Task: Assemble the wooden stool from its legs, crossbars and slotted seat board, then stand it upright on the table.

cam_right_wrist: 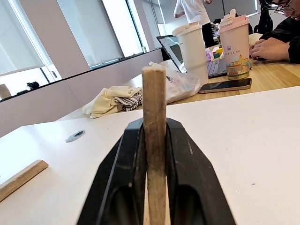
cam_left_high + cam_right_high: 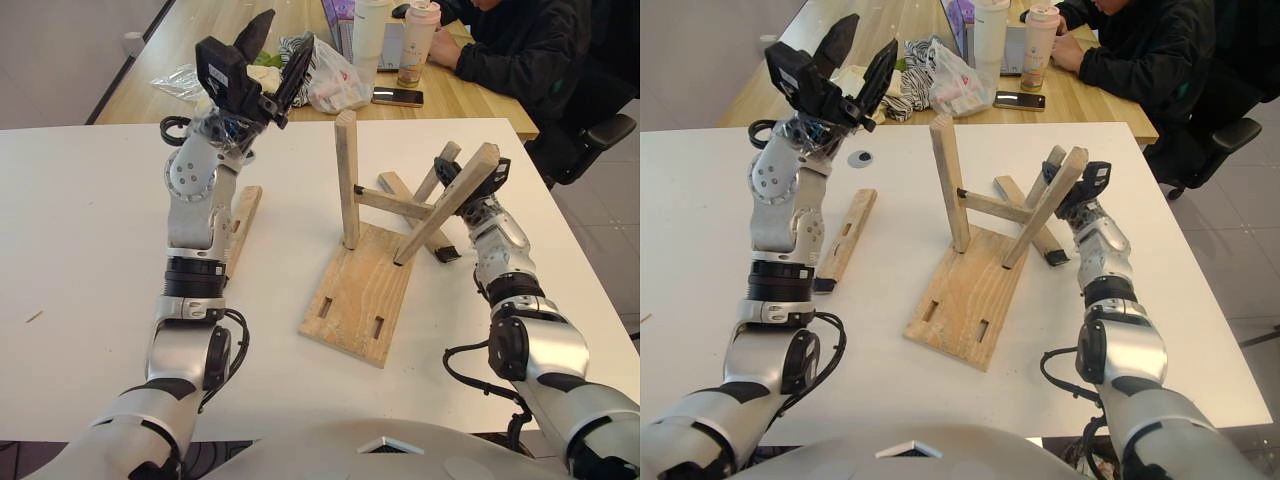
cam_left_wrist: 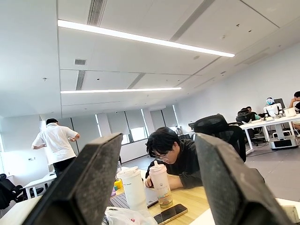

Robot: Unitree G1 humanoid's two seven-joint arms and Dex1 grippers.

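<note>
Left arm is up at the far left of the white table (image 2: 80,250): forearm close to vertical, wrist cocked back. The left gripper (image 2: 275,55) hangs high over the table's far edge, its two dark fingers (image 3: 84,187) spread wide with nothing between them.

Right arm is stretched forward and low on the right side, forearm just above the tabletop. The right gripper (image 2: 470,175) is clamped tight on the upper part of a wooden piece behind a tilted leg (image 2: 440,212). That leg slants down and left to the right edge of the slotted seat board (image 2: 355,295). Whether its foot sits in a slot, I cannot tell.

The board lies flat mid-table, with two open slots showing at its near end. An upright leg (image 2: 347,180) stands at its far end, and a crossbar (image 2: 392,204) ties it to the tilted one. Another leg (image 2: 432,238) lies on the table just behind them, passing under the tilted leg. A loose wooden bar (image 2: 845,235) lies flat, just right of the left forearm.

Now the edges. The table's right edge runs close beside the right arm. Its far edge sits just beyond the leg frame, against a cluttered wooden desk (image 2: 200,40). The broadest stretches of tabletop lie left of the left arm, and between the bar and the board.
</note>
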